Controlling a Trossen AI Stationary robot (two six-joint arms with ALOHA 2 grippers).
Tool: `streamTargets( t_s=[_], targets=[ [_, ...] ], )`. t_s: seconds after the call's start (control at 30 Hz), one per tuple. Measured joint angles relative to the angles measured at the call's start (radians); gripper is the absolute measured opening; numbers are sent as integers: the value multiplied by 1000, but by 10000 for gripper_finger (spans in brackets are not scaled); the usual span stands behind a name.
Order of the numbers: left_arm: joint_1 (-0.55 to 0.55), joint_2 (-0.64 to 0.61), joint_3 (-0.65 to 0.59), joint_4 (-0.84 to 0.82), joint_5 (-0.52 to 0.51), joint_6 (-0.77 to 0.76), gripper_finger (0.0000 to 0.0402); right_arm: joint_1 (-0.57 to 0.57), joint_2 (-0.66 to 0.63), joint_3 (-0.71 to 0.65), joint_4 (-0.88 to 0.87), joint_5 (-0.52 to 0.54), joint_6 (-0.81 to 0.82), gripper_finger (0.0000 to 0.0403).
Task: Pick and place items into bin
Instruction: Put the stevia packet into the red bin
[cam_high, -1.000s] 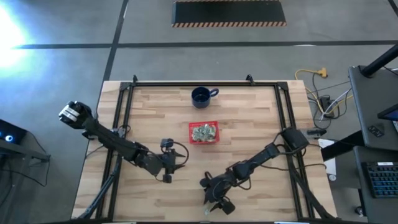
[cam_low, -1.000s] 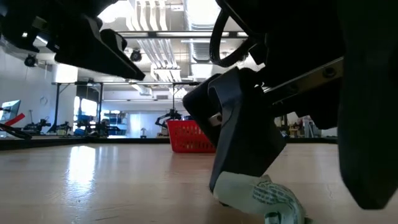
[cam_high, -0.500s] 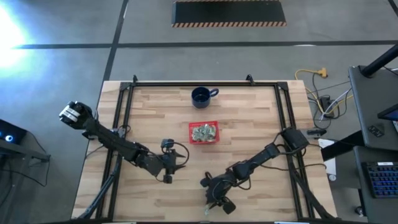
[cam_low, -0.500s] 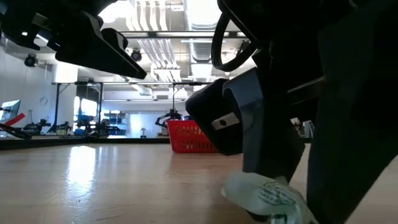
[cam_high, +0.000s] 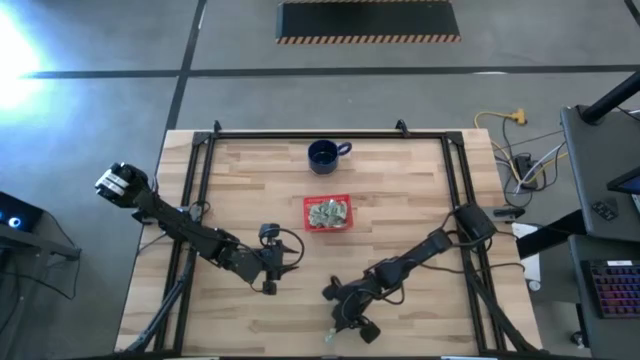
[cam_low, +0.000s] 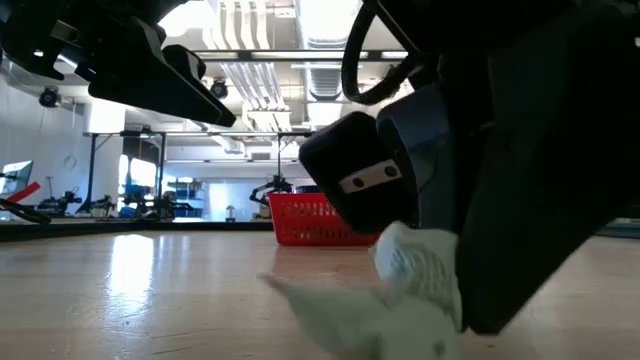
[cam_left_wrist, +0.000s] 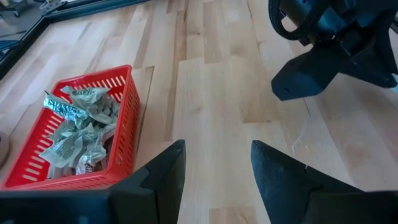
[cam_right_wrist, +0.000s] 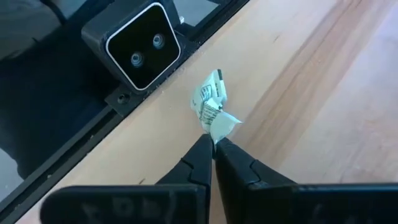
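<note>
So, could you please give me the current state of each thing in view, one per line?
Right end effector: shut on a crumpled wrapper, near the table's front edge.
Left end effector: open, empty, waiting near the red bin.
Red bin: upright, holding a heap of crumpled wrappers.
Blue mug: upright, standing apart beyond the bin.

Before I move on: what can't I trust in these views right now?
- Wrapper in the right gripper: only a tiny pale bit in the high view, blurred in the low view.
- Bin: wrapper count unreadable; low view shows only its wall.
- Mug: contents too small, high view only.
</note>
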Motion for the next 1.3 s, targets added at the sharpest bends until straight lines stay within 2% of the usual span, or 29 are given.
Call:
streamTargets(
  t_s=[0.17, 0.3, 0.4, 0.57, 0.73, 0.83, 1.0, 1.2, 1.3],
  targets=[
    [0, 0, 0, 0, 0, 0, 167, 0, -42, 0, -92, 48, -23, 9],
    [0, -1, 0, 0, 0, 0, 167, 0, -112, 0, -217, 166, -47, 9],
    [0, -1, 0, 2, 0, 0, 167, 0, -182, 0, -320, 304, -54, 9],
    [0, -1, 0, 5, 0, 1, 167, 0, -296, -18, -446, 590, -53, 9],
    [1, -2, 0, 15, -2, 4, 167, -20, -398, -84, -467, 903, -47, 9],
    [1, -4, 1, 45, -2, 3, 167, -63, -451, -130, -461, 1009, -28, 9],
    [1, -4, 4, 63, -3, 3, 167, -175, -501, -219, -352, 1017, -33, 8],
    [1, -4, 4, 62, -4, 3, 167, -307, -500, -307, -88, 830, -75, 9],
    [1, -4, 4, 62, -3, 2, 167, -345, -493, -326, -36, 793, -62, 9]
  ],
)
